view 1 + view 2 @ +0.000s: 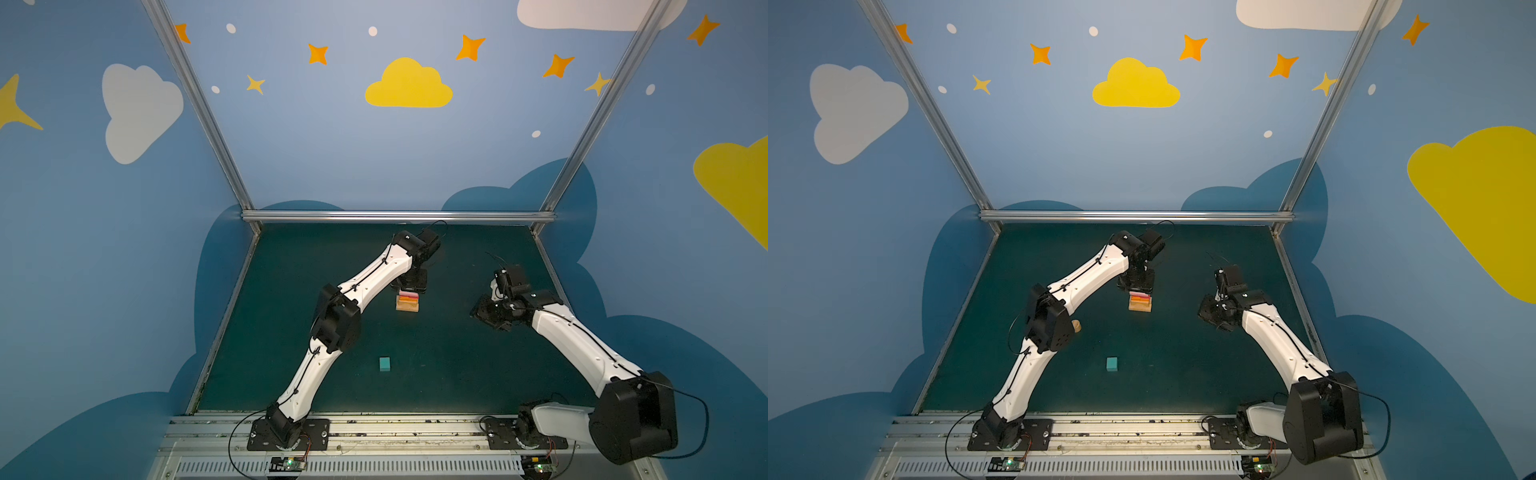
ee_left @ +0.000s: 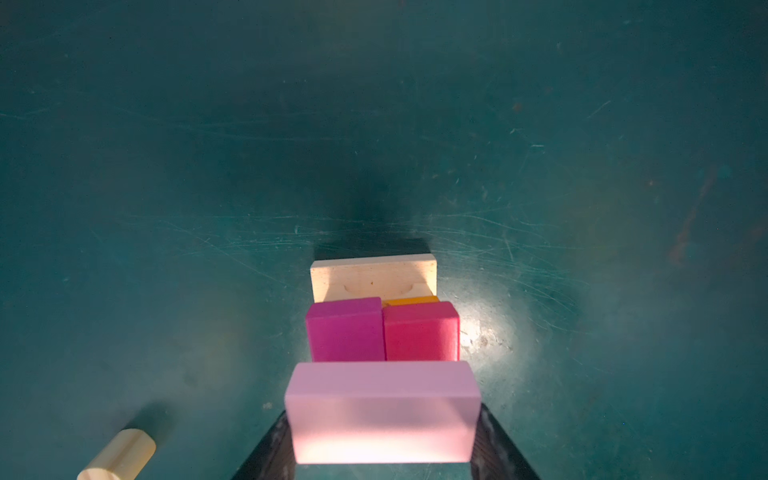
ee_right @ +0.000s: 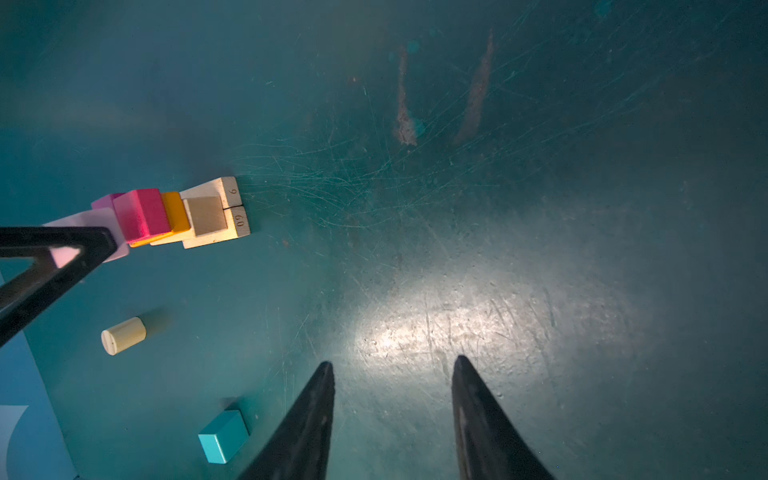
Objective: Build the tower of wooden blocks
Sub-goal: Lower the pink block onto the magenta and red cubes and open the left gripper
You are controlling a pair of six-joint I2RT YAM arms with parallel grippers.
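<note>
Standing toward the far middle of the table [image 1: 457,374], the tower [image 1: 408,302] is partly built. Its tan base [image 2: 374,276] carries the orange oblong [image 3: 174,212], and on that the magenta cube [image 2: 345,330] and red cube [image 2: 420,332] sit side by side, touching. The pink oblong [image 2: 380,399] is directly over the two cubes, gripped across its ends by the left gripper [image 1: 409,289] with jaws at a middling spread. Whether it already rests on the cubes cannot be told.

The teal cube [image 1: 385,364] and the tan cylinder [image 3: 123,336], which is lying on its side, remain loose on the table. The task therefore appears well past halfway. The right gripper [image 3: 392,365] hangs over bare table well apart from the tower, with jaws partly spread and holding nothing.
</note>
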